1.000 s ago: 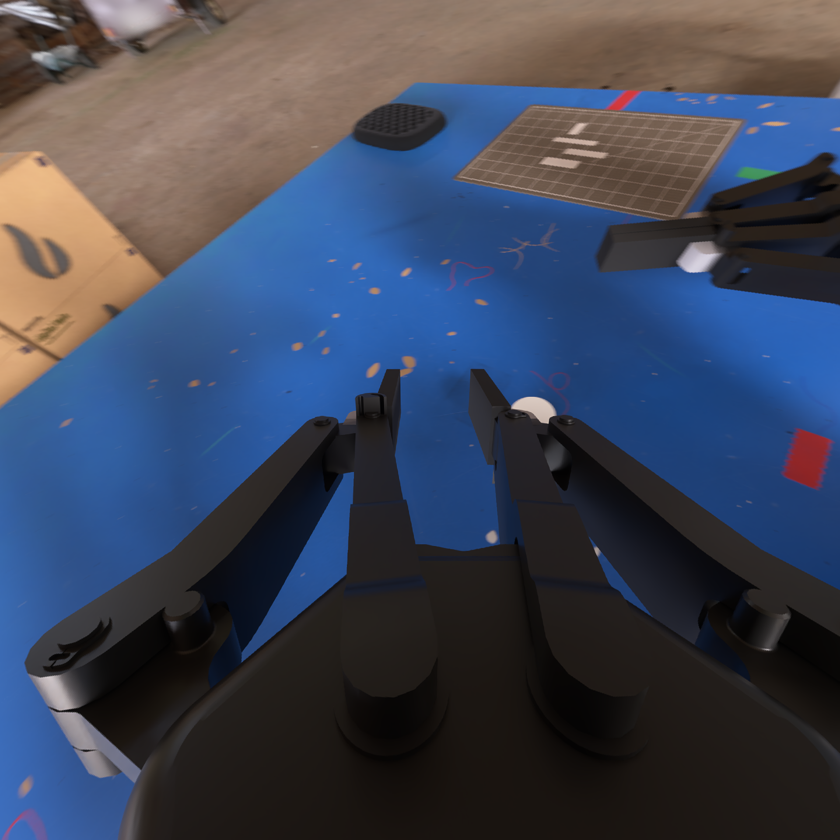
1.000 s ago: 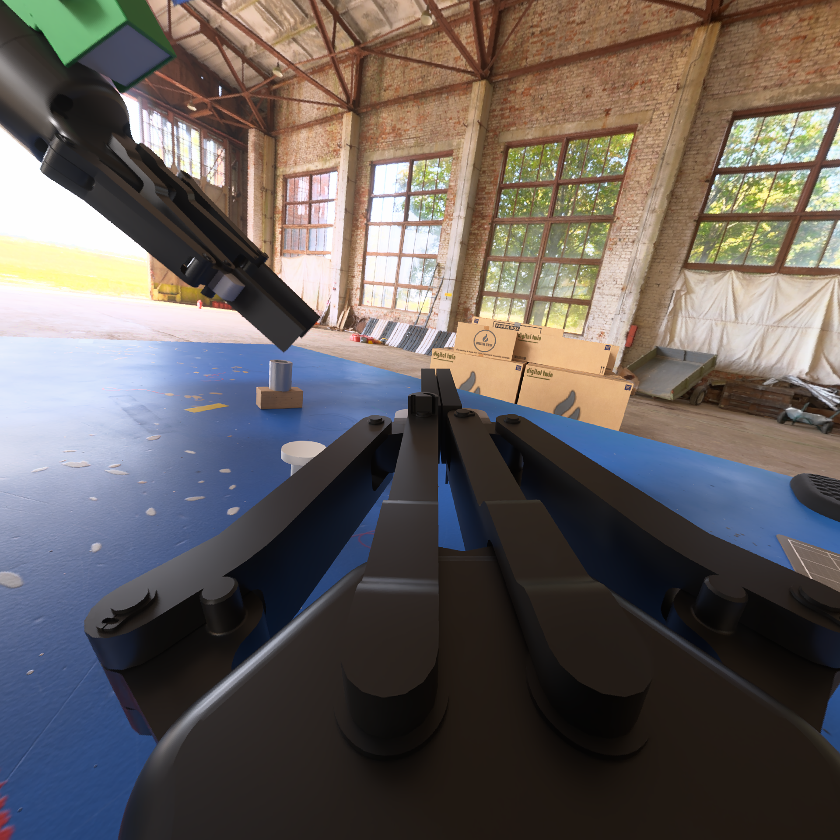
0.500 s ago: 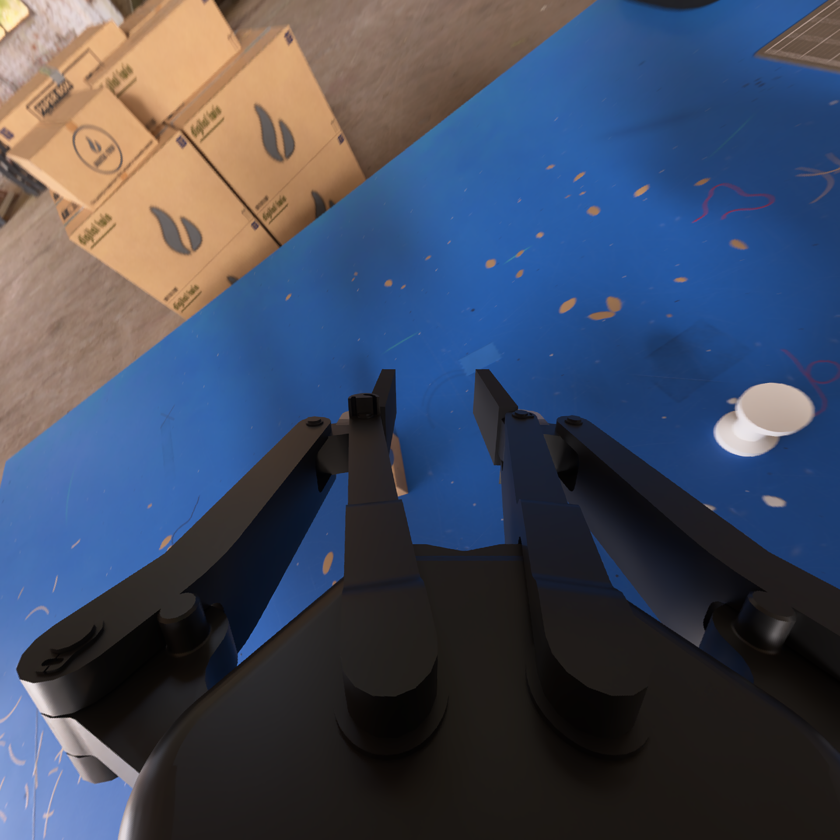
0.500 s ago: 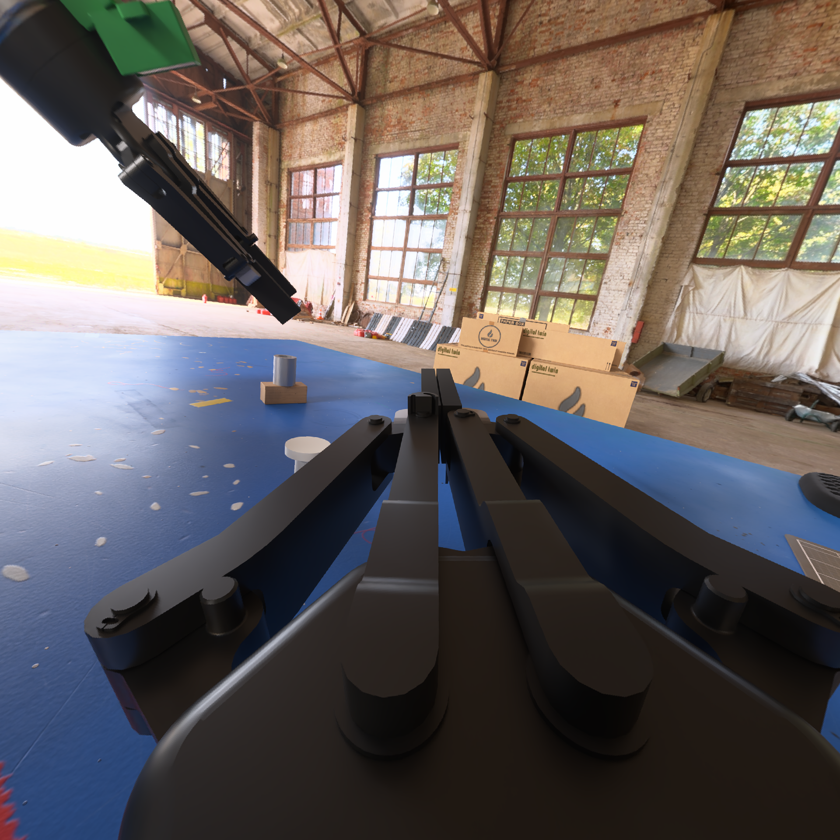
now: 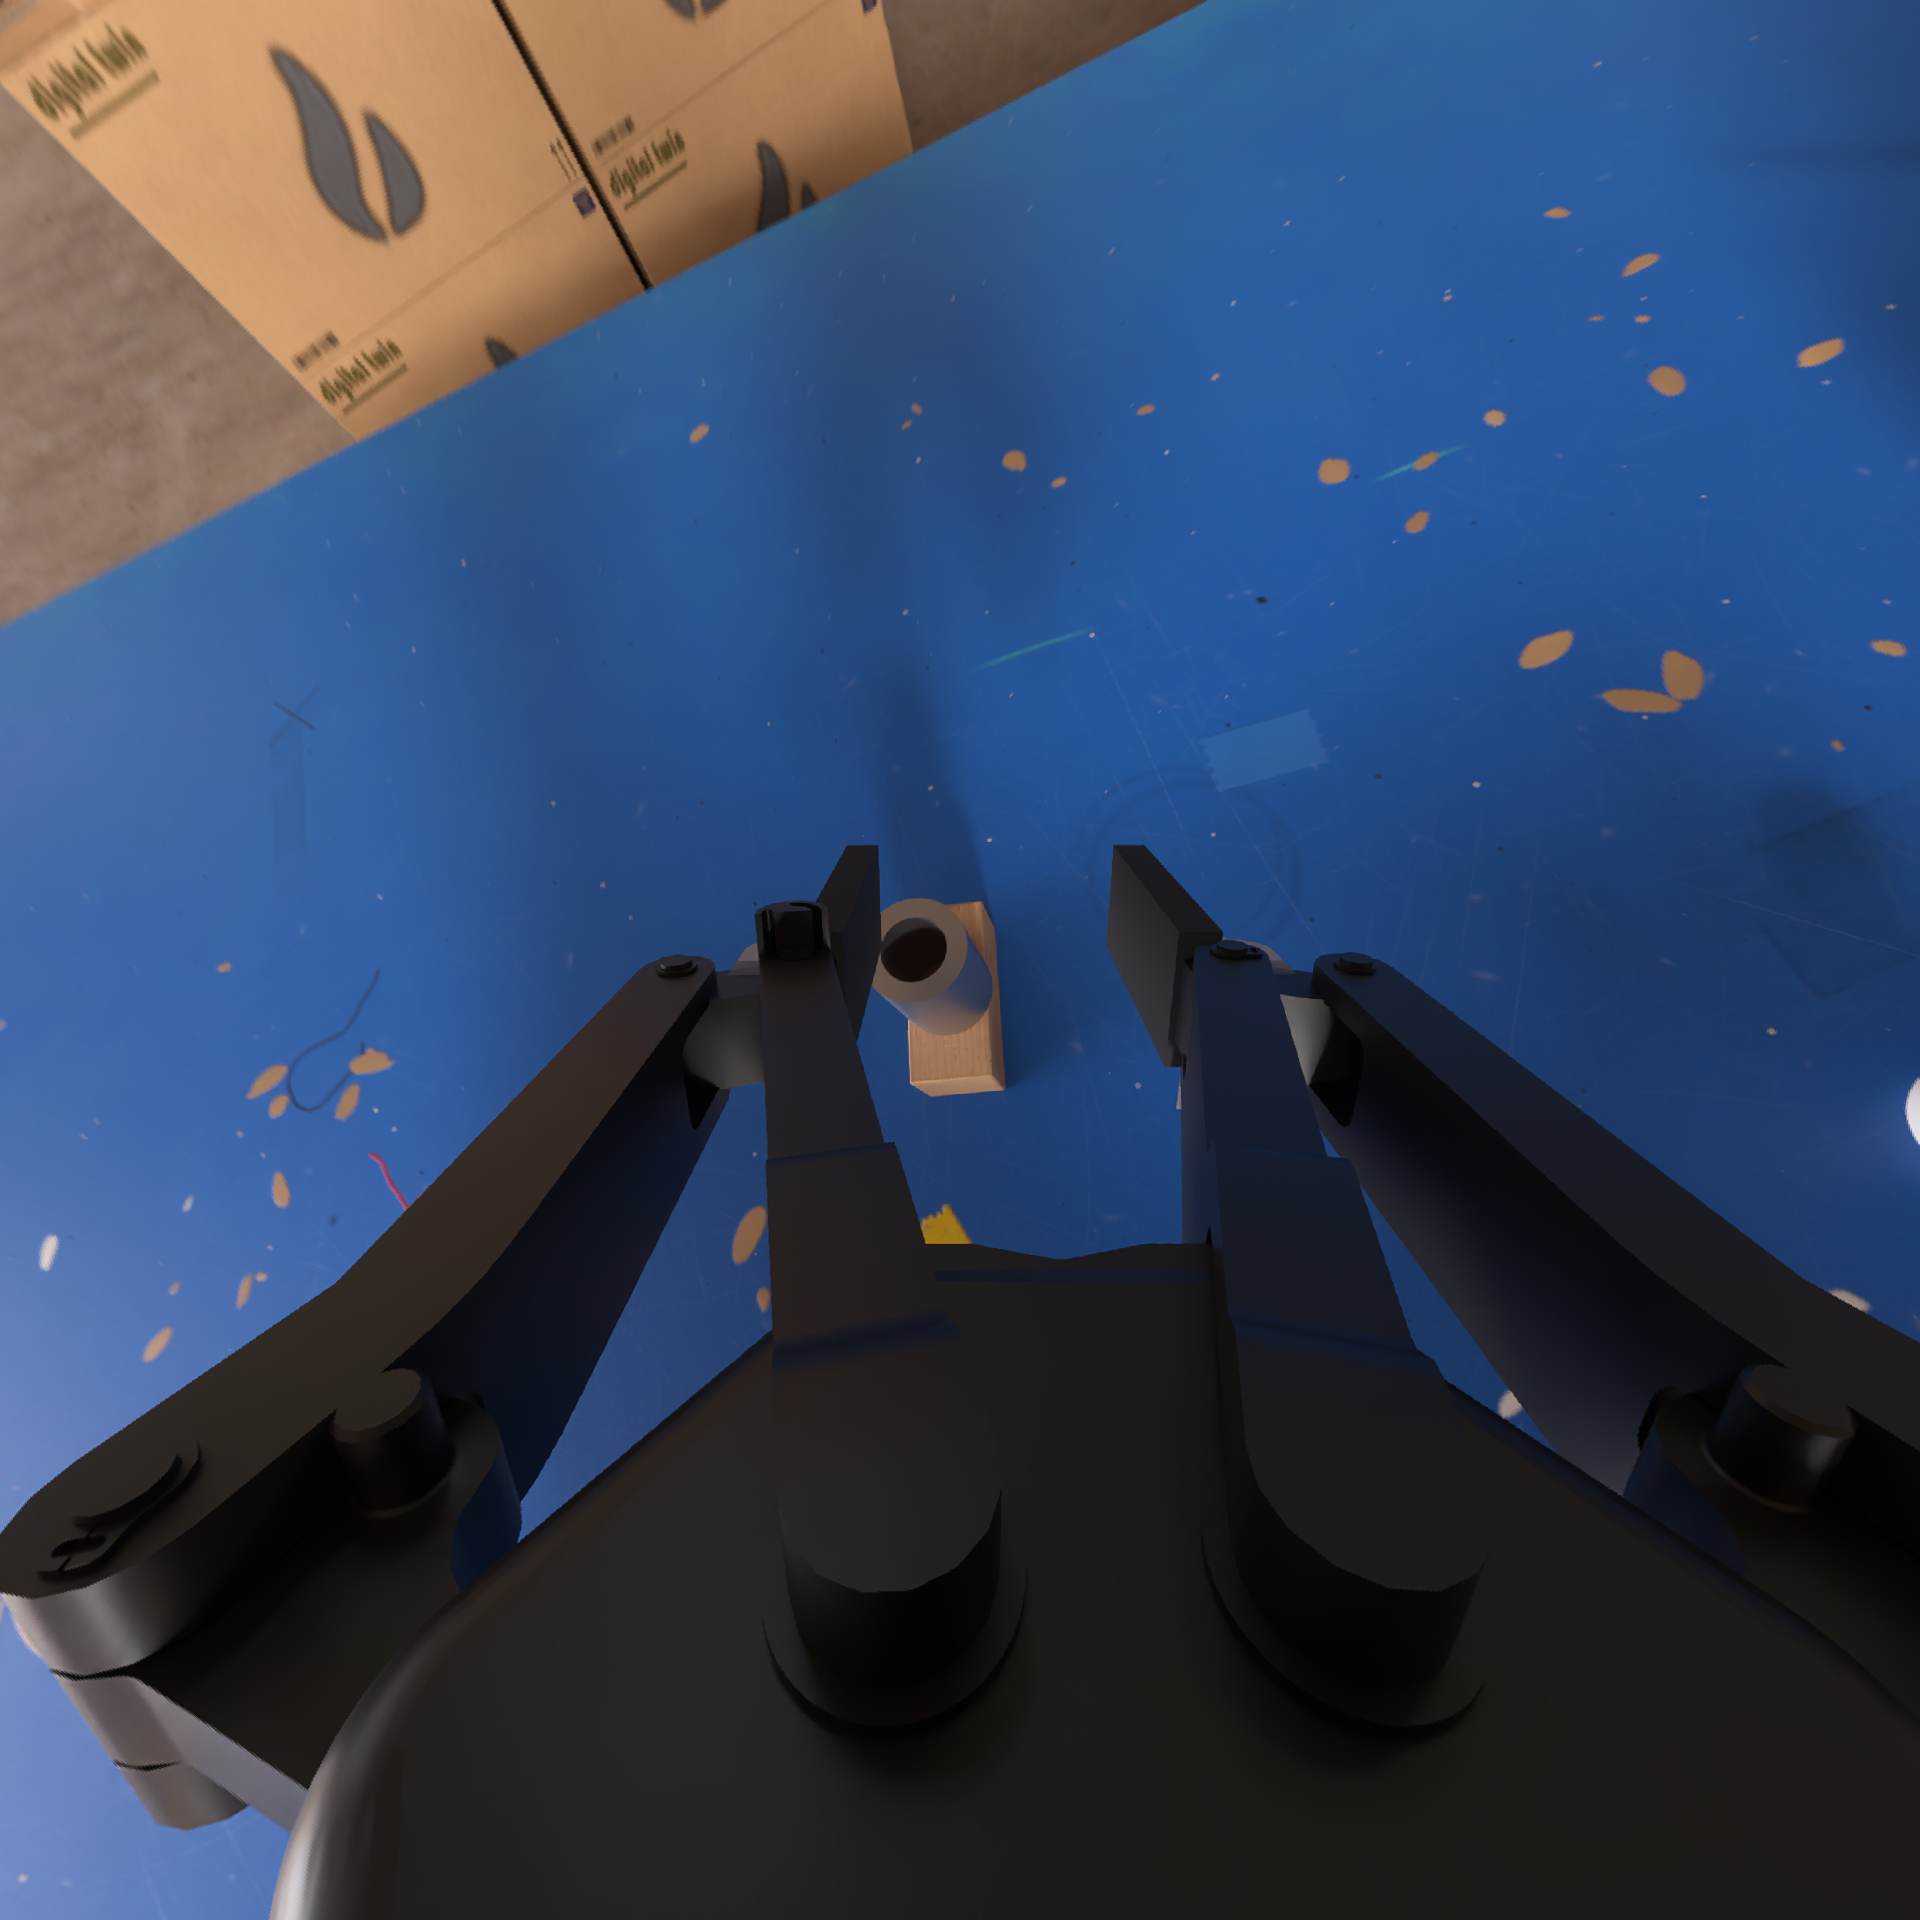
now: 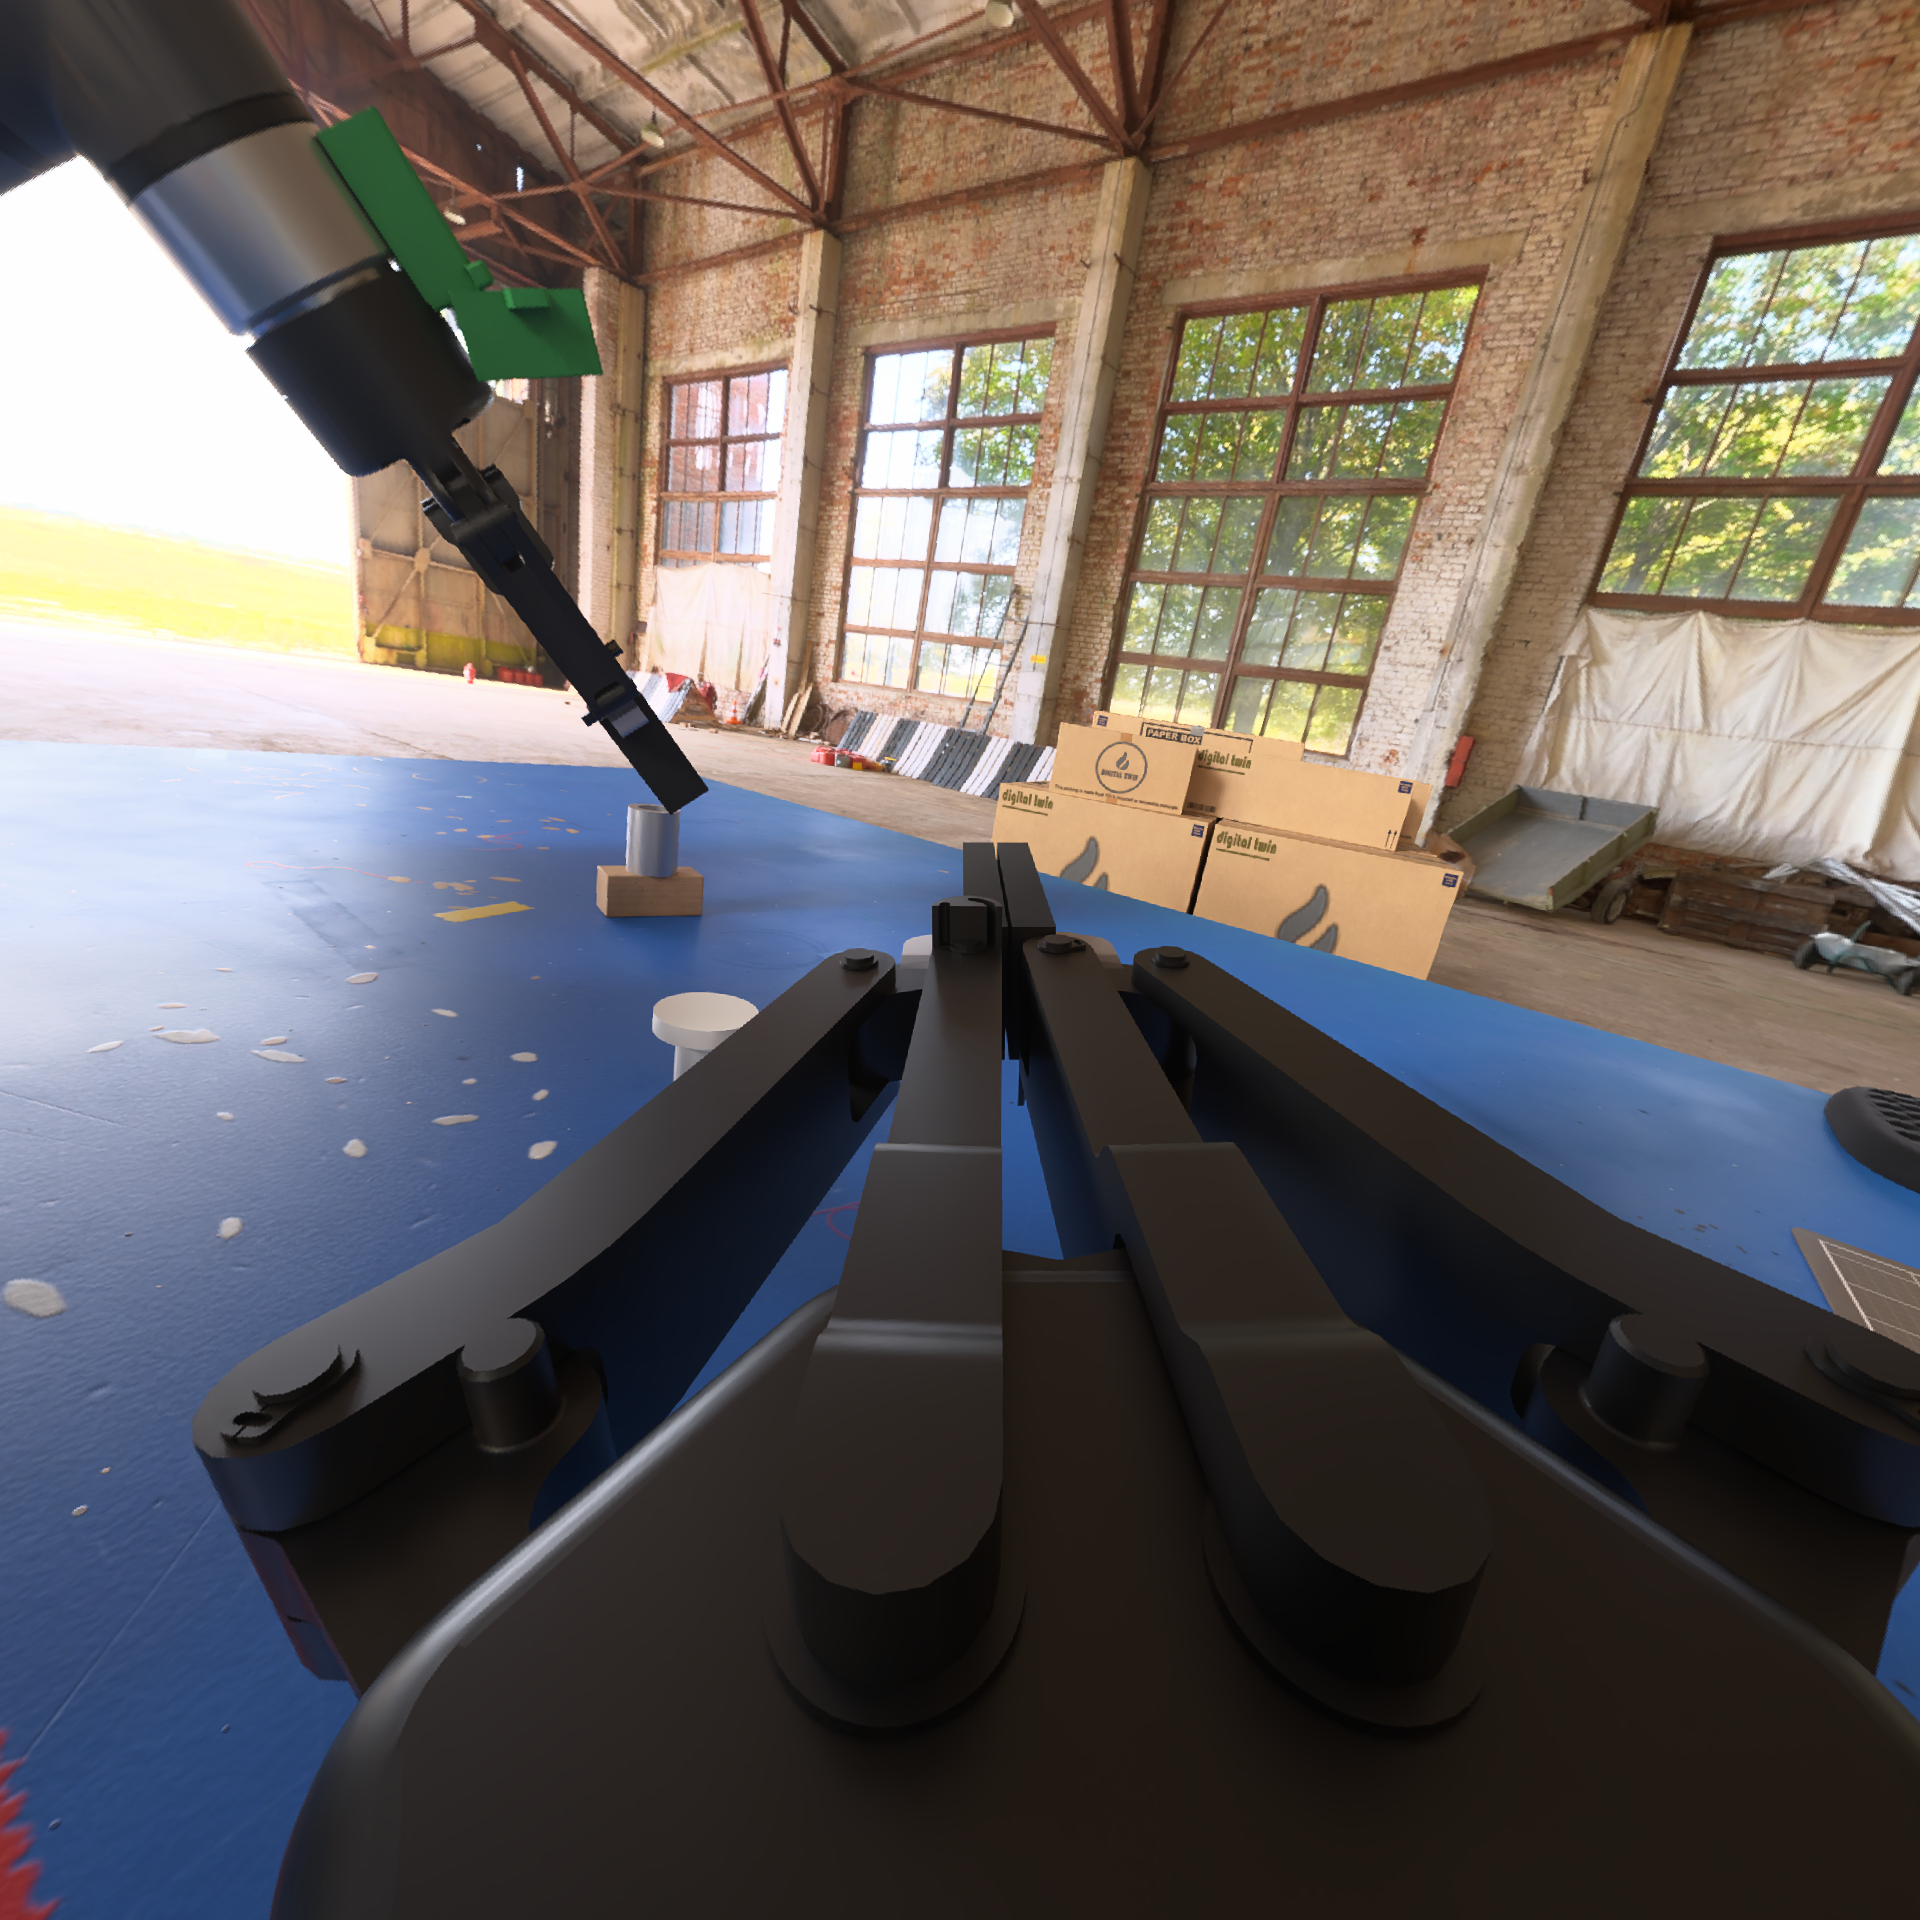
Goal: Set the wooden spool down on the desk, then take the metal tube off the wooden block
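Observation:
A grey metal tube (image 5: 928, 964) stands upright on a small wooden block (image 5: 958, 1023) on the blue desk (image 5: 1351, 520). My left gripper (image 5: 994, 902) is open and empty above them, its left finger close beside the tube. In the right wrist view the tube (image 6: 651, 840) and block (image 6: 648, 890) stand far left, with the left gripper's fingertips (image 6: 665, 769) just above the tube. A pale spool (image 6: 702, 1027) stands on the desk, partly hidden by my right gripper (image 6: 1000, 871), which is shut and empty, low over the desk.
Cardboard boxes (image 5: 343, 197) stand on the floor past the desk's far edge, also in the right wrist view (image 6: 1226, 842). A dark perforated pad (image 6: 1875, 1132) and a gridded mat (image 6: 1870, 1273) lie at the right. A yellow mark (image 6: 483, 911) lies near the block.
My left gripper has swung away from the spool and come over the tube and block, lowering toward them, still open. My right gripper has stayed still and shut.

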### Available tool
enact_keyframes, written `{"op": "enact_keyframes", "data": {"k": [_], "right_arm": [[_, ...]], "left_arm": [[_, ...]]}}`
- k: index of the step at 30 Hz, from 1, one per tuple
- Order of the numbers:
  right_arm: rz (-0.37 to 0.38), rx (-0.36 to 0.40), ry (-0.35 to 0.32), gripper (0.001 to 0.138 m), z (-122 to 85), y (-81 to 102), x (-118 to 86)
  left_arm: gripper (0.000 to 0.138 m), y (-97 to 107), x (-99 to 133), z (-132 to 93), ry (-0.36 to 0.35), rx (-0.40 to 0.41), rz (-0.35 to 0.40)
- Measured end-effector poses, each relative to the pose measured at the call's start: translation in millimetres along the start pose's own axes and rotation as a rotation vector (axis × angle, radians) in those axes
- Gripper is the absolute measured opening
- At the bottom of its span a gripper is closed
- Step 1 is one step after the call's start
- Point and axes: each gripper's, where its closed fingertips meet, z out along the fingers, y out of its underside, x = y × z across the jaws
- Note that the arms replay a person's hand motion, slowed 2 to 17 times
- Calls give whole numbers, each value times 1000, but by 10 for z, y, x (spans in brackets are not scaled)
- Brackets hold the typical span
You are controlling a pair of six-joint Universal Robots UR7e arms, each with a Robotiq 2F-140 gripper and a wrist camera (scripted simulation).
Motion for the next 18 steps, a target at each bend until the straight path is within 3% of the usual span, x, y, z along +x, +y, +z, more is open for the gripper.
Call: {"op": "enact_keyframes", "data": {"k": [8,18], "right_arm": [[-3,-6,-1,1,3,12,-1],[-5,-8,-4,1,8,19,-7]], "left_arm": [[63,154,-154,203,1,-92,-82],[61,255,-211,330,-10,-165,-92]]}}
